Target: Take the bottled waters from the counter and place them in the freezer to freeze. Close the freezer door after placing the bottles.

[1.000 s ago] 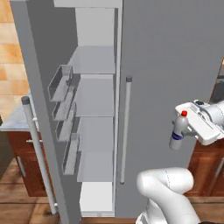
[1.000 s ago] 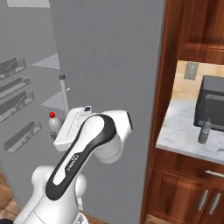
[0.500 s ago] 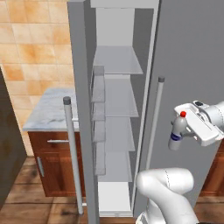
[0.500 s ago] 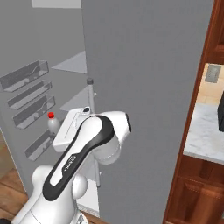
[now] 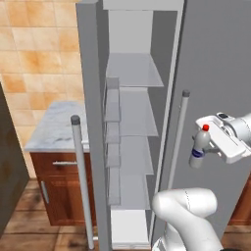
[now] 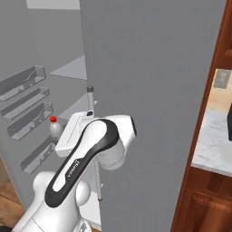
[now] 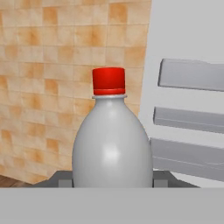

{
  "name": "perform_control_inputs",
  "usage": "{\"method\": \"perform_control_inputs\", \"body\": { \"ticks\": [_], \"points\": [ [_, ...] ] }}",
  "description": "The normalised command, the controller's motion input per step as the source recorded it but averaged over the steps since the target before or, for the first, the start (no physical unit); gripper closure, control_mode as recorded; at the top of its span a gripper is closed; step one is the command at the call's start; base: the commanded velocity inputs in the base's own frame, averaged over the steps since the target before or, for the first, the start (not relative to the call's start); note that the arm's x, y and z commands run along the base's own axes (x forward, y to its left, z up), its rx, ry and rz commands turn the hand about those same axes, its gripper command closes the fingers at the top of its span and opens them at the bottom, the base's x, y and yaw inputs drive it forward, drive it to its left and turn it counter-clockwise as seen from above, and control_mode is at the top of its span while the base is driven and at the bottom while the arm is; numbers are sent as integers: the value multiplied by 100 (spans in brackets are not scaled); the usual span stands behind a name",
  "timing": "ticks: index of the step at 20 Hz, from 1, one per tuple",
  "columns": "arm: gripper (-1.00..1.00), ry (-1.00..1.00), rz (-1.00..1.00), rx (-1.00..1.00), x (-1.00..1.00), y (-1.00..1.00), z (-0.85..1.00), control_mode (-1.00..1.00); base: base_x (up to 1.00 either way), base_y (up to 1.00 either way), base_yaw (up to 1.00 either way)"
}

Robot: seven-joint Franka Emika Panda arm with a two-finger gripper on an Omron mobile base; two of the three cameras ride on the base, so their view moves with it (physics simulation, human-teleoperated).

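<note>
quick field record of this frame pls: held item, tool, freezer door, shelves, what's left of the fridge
held item: red-capped water bottle, upright, blue label near its base
tool: tool shut on the bottle, out in front of the closed grey door
freezer door: freezer door swung open, long bar handle facing out, bins on its inner side
freezer shelves: pale shelves with nothing on them where visible
left of fridge: marble counter on wooden cabinet, tan tiled wall behind
task status: bottle not yet inside the freezer
</note>
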Motion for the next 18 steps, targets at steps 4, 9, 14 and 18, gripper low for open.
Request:
{"method": "perform_control_inputs", "body": {
  "ticks": [4, 9, 14, 18],
  "points": [
    [100, 0, 0, 0, 0, 0, 0, 100, 15, 24, -3],
    [100, 0, 0, 0, 0, 0, 0, 100, 17, 31, -4],
    [100, 0, 0, 0, 0, 0, 0, 100, 14, 41, -5],
    [100, 0, 0, 0, 0, 0, 0, 100, 15, 25, -4]
  ]
}}
